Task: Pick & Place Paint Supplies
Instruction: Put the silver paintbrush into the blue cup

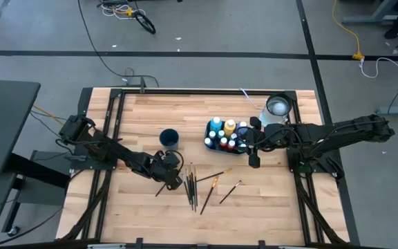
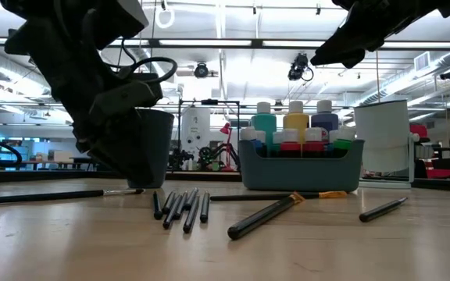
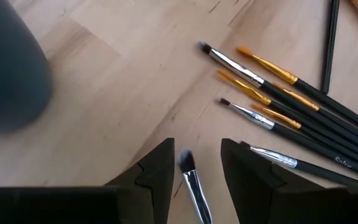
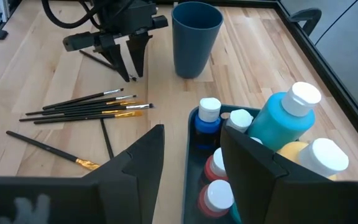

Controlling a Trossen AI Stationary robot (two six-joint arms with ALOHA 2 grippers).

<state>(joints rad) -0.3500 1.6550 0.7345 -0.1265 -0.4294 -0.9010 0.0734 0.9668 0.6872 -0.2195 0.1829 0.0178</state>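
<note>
Several thin dark-handled paintbrushes [image 1: 192,183] lie flat on the wooden table, side by side, and a few more [image 1: 216,187] are scattered to their right. One brush [image 3: 194,186] lies apart, to the left of the bunch. My left gripper [image 3: 197,143] points down over its bristle end, open, with one finger on each side and a gap to both. White-capped paint bottles [image 4: 284,118] stand upright in a blue bin [image 1: 209,136]. My right gripper [image 4: 192,130] hovers open above the bin's right end and holds nothing.
A dark blue cup [image 1: 169,137] stands upright just beyond my left gripper. A white container [image 1: 278,107] stands at the far right, behind the bin. A black frame runs around the table's edges. Bare wood lies near the front edge.
</note>
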